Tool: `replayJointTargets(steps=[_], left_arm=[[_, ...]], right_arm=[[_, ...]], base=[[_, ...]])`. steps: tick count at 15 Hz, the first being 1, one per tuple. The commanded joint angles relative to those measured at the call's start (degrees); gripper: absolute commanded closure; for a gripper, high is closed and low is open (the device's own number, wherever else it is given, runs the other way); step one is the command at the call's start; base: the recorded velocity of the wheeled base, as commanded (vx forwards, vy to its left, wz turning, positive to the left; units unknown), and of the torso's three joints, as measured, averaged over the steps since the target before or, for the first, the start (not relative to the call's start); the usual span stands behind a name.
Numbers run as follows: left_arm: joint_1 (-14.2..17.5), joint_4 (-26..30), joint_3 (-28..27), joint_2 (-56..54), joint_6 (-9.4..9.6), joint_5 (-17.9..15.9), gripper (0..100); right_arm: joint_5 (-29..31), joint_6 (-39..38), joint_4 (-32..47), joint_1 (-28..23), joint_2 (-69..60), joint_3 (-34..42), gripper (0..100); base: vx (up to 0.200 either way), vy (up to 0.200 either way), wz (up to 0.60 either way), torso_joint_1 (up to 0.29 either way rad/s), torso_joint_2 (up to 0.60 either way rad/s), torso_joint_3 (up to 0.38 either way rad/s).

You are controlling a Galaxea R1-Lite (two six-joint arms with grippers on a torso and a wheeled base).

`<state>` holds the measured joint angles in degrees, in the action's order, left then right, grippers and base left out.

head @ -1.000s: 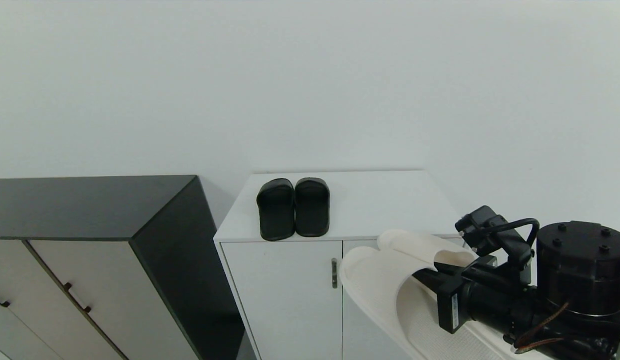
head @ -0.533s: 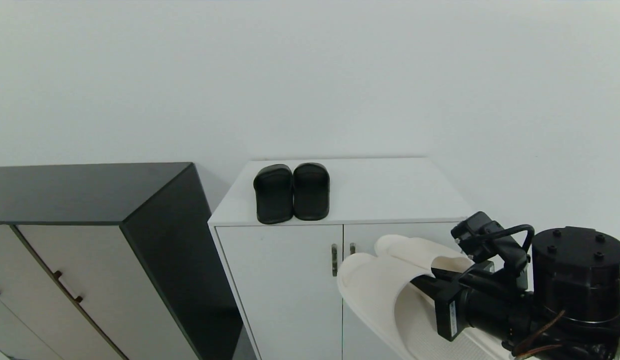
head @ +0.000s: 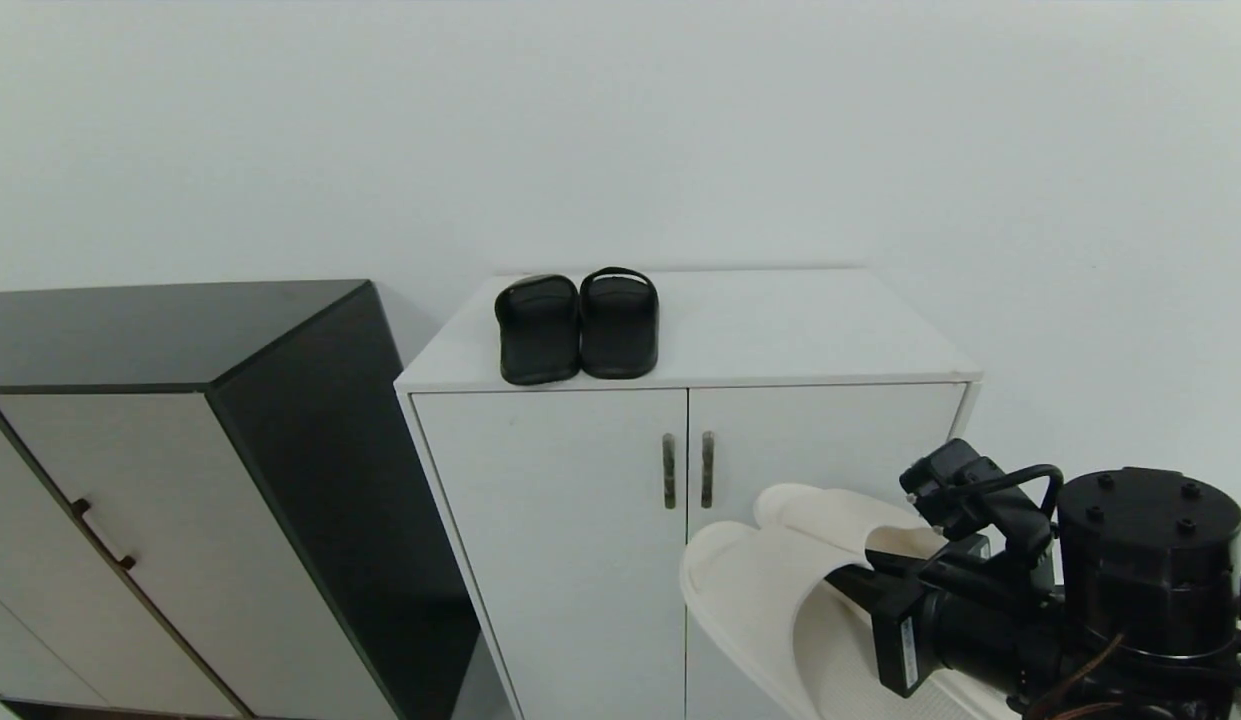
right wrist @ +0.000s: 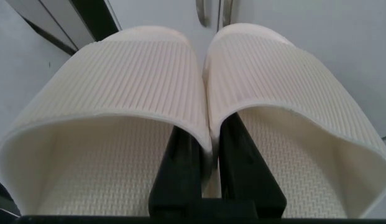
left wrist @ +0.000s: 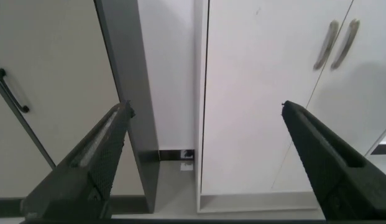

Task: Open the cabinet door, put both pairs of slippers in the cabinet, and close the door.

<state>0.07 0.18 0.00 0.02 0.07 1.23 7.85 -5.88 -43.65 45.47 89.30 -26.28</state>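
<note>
A pair of black slippers (head: 578,325) sits side by side on top of the white cabinet (head: 780,330), near its left front edge. Both cabinet doors are closed, with two vertical handles (head: 686,470) at the centre seam. My right gripper (right wrist: 206,158) is shut on a pair of cream slippers (head: 780,580), pinching their inner sides together; it holds them in front of the right door, below the handles (right wrist: 214,9). My left gripper (left wrist: 205,134) is open, facing the cabinet's left door (left wrist: 261,93) low down.
A black-topped cupboard (head: 180,330) with beige doors stands close to the left of the white cabinet, with a narrow gap (left wrist: 171,81) between them. A plain white wall is behind.
The head view has shifted, so the cabinet sits higher in the picture and both door handles show. The right gripper still holds the cream slippers, lower against the cabinet front.
</note>
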Motion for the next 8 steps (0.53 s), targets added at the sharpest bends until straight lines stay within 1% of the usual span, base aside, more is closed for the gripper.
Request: replayJointTargets(steps=[1, 2, 3, 4, 5, 6, 8], left_arm=[[0.01, -0.01, 0.0, -0.02, 0.19, 0.0, 0], [0.01, -0.01, 0.0, -0.02, 0.81, 0.0, 0], [0.01, -0.01, 0.0, 0.06, 0.81, 0.0, 0], [0.01, 0.08, 0.0, -0.02, 1.25, -0.53, 0], [0.01, -0.01, 0.0, 0.06, 2.56, -0.97, 0], [0.01, -0.01, 0.0, -0.02, 2.92, -1.06, 0], [0.01, -0.45, -0.18, -0.02, 2.65, -1.67, 0]], right_arm=[[-0.03, -0.01, -0.03, 0.06, 0.35, 0.09, 100], [-0.12, -0.01, -0.12, 0.06, 0.79, 0.09, 100], [-0.12, -0.01, -0.29, 0.06, 1.14, 0.27, 100], [-0.12, -0.01, -0.82, 0.06, 1.41, 0.71, 100], [-0.12, -0.1, -1.87, 0.14, 1.93, 0.79, 100], [-0.12, -0.1, -3.28, 0.5, 2.29, 1.32, 100], [-0.47, -0.01, -4.69, 0.5, 2.64, 1.67, 100]], base=[[0.0, 0.0, 0.0, -0.193, 0.51, 0.315], [0.0, 0.0, 0.0, -0.178, 0.5, 0.32], [0.0, 0.0, 0.0, -0.183, 0.49, 0.31], [0.0, 0.0, 0.0, -0.168, 0.5, 0.32], [0.0, 0.0, 0.0, -0.159, 0.49, 0.31], [0.0, 0.0, 0.0, -0.163, 0.49, 0.315], [0.0, 0.0, 0.0, -0.146, 0.48, 0.325]])
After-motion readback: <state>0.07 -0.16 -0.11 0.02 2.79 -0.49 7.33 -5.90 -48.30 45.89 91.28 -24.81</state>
